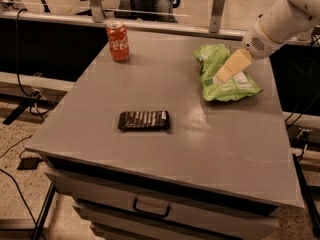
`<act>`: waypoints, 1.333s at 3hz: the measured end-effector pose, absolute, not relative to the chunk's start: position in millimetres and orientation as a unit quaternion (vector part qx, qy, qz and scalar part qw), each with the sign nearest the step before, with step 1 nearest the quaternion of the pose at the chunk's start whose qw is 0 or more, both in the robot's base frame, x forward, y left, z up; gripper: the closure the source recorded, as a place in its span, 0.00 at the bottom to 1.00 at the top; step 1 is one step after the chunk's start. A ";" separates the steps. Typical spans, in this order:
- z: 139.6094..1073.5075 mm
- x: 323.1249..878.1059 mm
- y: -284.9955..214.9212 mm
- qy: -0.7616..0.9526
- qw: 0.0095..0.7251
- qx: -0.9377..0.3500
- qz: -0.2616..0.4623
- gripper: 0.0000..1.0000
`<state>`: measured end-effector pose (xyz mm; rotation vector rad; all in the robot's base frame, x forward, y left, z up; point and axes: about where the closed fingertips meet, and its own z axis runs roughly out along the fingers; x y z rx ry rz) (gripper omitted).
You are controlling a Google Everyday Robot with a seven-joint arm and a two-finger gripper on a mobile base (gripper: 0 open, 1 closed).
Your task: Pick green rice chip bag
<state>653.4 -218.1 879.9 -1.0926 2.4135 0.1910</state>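
Note:
The green rice chip bag (pixel 220 82) lies flat at the back right of the grey table (pixel 165 149). It is crinkly lime green with a white label panel. My gripper (pixel 226 72) comes in from the upper right on a white arm (pixel 282 19). Its cream-coloured fingers hang right over the middle of the bag and cover part of it.
A red Coca-Cola can (pixel 117 41) stands upright at the back left. A flat dark wrapped bar (pixel 144 120) lies left of the table's middle. A drawer with a handle (pixel 150 209) is under the front edge. A rail and posts run behind the table.

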 end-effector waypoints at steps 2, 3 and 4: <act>835.0 657.3 -197.0 0.884 0.242 -0.386 0.103 0.23; 825.8 655.4 -194.1 0.884 0.239 -0.387 0.108 0.47; 830.0 655.4 -193.9 0.884 0.238 -0.387 0.109 0.78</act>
